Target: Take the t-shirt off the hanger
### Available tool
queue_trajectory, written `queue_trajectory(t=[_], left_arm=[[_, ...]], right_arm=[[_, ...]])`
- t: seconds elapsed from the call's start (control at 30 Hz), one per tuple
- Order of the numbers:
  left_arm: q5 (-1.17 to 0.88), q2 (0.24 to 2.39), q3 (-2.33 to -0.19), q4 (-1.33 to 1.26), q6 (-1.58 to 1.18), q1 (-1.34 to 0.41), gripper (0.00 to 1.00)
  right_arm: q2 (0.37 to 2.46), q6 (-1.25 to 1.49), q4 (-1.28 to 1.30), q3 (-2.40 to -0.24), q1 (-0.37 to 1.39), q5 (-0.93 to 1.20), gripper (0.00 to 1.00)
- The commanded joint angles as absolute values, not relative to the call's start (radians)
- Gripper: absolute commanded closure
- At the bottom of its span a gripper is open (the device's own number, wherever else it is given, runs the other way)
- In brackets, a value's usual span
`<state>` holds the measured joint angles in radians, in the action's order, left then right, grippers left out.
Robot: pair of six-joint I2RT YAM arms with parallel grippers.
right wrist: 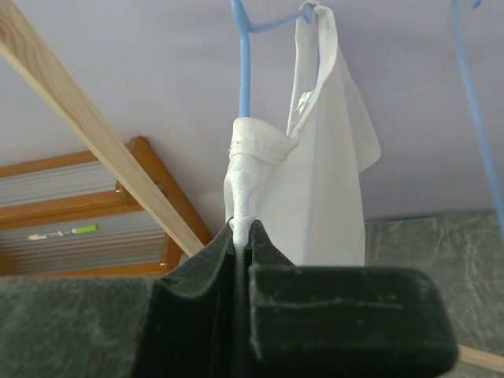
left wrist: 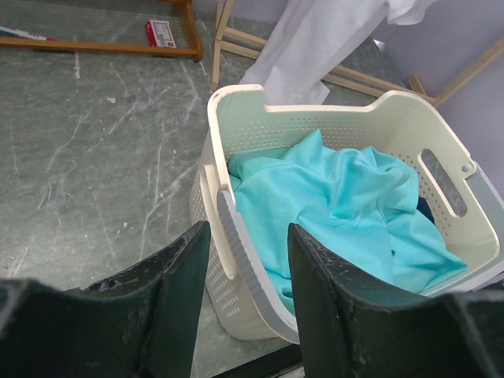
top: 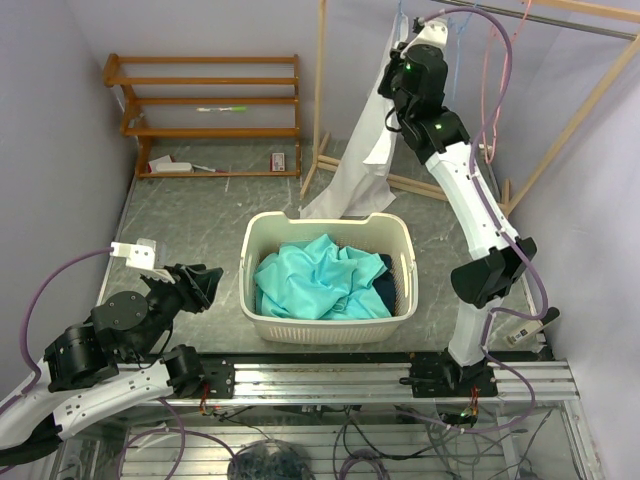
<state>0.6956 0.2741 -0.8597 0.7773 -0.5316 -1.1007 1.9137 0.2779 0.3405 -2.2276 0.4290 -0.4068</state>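
Note:
A white t-shirt hangs from a blue hanger on the rack at the back right, its hem reaching down behind the basket. My right gripper is raised to the shirt's top and is shut on a pinch of its white fabric just under the collar; in the top view that gripper is against the shirt's upper edge. The shirt's lower part shows in the left wrist view. My left gripper stands open and empty, low at the near left, beside the basket's left wall; in the top view that gripper points right.
A cream laundry basket holding turquoise cloth sits mid-table. The wooden rack frame stands at the back right, with a second blue hanger on it. A low wooden shelf with small items stands at the back left.

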Motion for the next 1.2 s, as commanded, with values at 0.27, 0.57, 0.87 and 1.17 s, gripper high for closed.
queue_trajectory(t=[0.27,0.57,0.87,1.17], left_arm=[[0.698,0.277,-0.852,0.775,-0.536,-1.101,0.45],[0.685,0.289,-0.85,0.766,-0.527,-1.101,0.43],[0.679,0.306,-0.849,0.765,-0.523,-1.102,0.42],[0.681,0.313,-0.849,0.766,-0.526,-1.102,0.42]], right_arm=[[1.815,0.189,0.238,-2.3,0.422,-0.339,1.0],[1.674,0.316,0.383,-2.189,0.422,-0.201,1.0],[1.423,0.413,0.449,-1.96,0.422,0.054,1.0],[1.266,0.425,0.334,-1.961,0.422,0.296,1.0]])
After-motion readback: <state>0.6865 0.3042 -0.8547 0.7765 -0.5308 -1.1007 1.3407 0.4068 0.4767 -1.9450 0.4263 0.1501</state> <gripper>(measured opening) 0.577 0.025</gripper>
